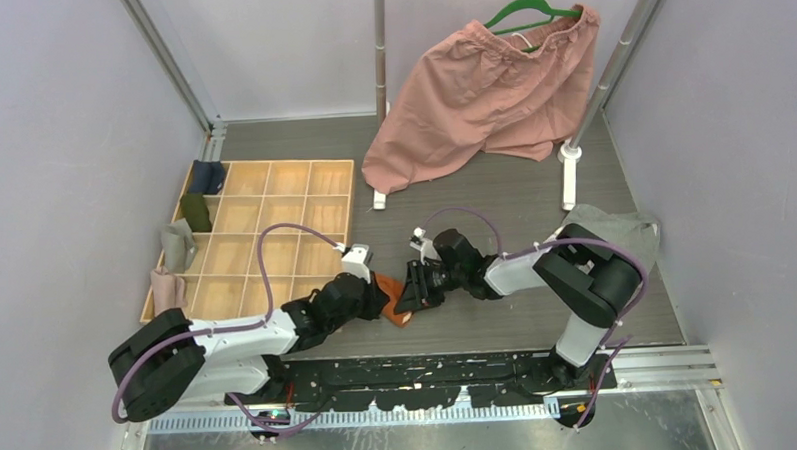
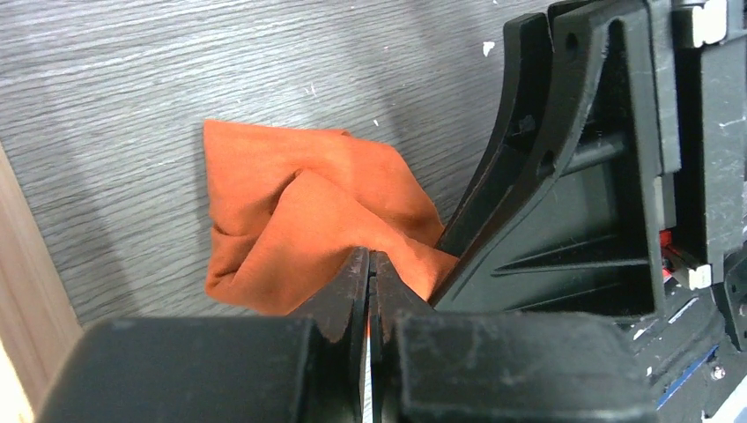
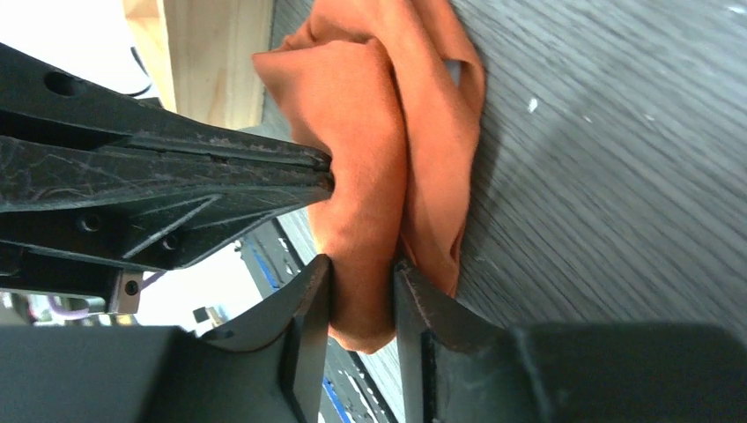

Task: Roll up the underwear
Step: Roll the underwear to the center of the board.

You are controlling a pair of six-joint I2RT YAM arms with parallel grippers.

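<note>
Currently, the crumpled rust-orange cloth underwear [image 2: 299, 207] lies on the grey wood-grain table [image 2: 132, 88], with its long axis roughly near-to-far, between both grippers. Left gripper [image 2: 370, 263]: jaws fully closed, pinching a fold. Right gripper [image 3: 361, 286]: jaws narrowly apart, clasping a fold.

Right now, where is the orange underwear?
In the top view the orange underwear sits bunched on the table near its front edge, pinched between the left gripper and right gripper, just right of the wooden tray.
</note>
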